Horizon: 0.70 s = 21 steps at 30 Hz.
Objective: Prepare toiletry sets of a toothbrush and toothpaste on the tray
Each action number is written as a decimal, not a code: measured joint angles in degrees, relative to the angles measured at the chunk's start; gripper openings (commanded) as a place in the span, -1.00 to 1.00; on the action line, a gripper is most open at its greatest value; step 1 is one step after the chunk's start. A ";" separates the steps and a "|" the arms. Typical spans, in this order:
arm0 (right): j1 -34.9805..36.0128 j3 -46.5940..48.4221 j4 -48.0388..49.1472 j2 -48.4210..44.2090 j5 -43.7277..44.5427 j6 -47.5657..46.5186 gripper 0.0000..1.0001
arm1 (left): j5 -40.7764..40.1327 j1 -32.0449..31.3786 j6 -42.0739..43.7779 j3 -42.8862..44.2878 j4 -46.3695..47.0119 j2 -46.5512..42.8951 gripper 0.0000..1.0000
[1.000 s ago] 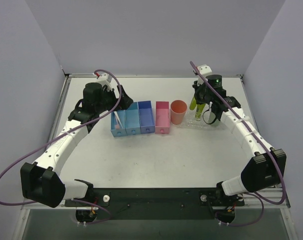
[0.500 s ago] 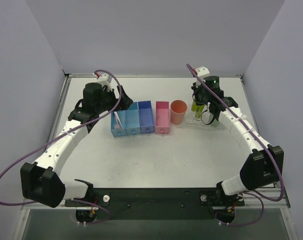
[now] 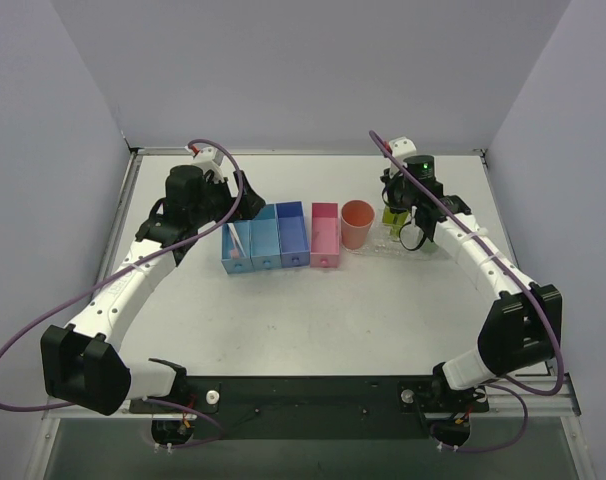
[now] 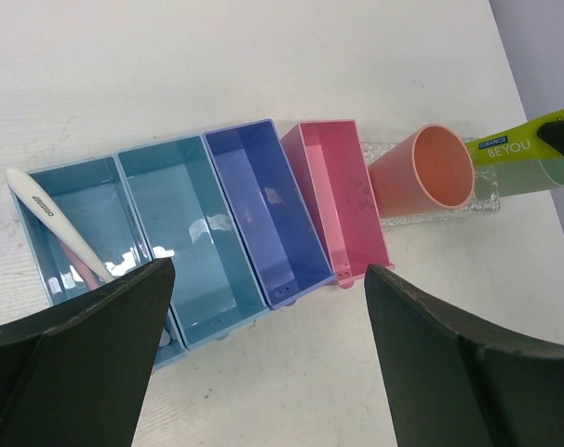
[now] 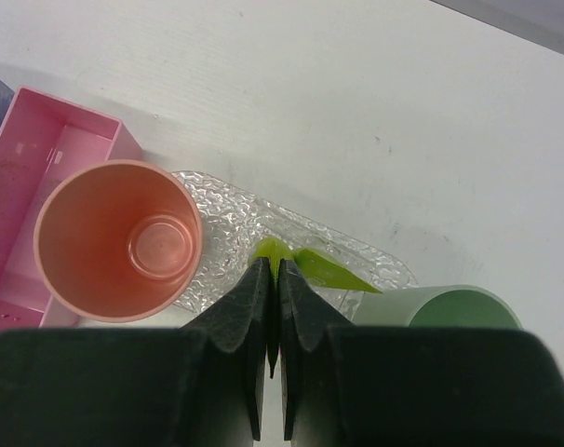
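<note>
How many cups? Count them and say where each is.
2. Orange cup on the tray's left end, beside the pink bin; green cup at its right end.

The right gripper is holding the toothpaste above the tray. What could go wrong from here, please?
1. The right gripper, shut on the toothpaste, hangs in the narrow gap between the orange cup and the green cup. Coming down to the tray, its fingers could knock a cup over.
2. It seems to pinch only the tube's end, so the tube may twist on release and land partly off the tray.
</note>
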 measured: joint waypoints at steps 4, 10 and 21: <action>0.00 -0.52 0.70 0.11 0.02 0.37 -1.00 | 0.02 0.20 0.02 0.00 0.00 0.02 0.88; 0.00 -1.16 2.43 1.44 0.13 0.50 -1.00 | 0.02 0.28 0.00 0.00 0.00 0.07 0.88; -0.07 -3.30 4.13 3.74 0.39 0.61 -0.95 | 0.04 0.31 -0.07 0.00 -0.02 0.33 0.88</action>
